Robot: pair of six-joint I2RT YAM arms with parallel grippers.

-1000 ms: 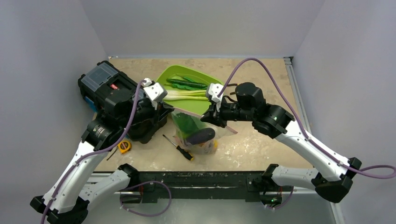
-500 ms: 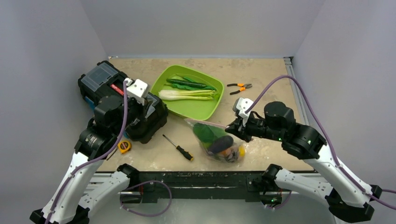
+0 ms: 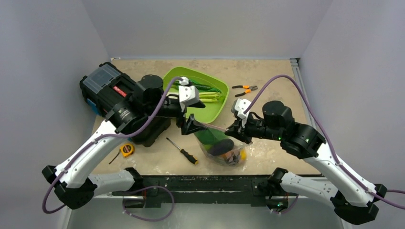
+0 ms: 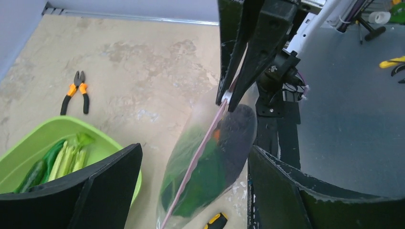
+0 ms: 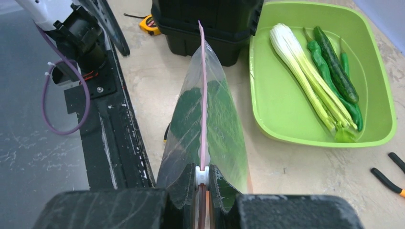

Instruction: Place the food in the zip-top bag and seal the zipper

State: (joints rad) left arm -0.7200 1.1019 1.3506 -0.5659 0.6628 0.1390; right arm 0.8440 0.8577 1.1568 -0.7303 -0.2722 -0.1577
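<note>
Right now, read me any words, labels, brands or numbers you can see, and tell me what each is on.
Nothing is legible in any view.
Red label on the black toolbox: too small and blurred to read.
Yellow tape measure: no readable marking.

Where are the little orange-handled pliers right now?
In the overhead view, the orange-handled pliers lie on the beige tabletop, toward its far right, just right of the lime-green plastic tray.
</note>
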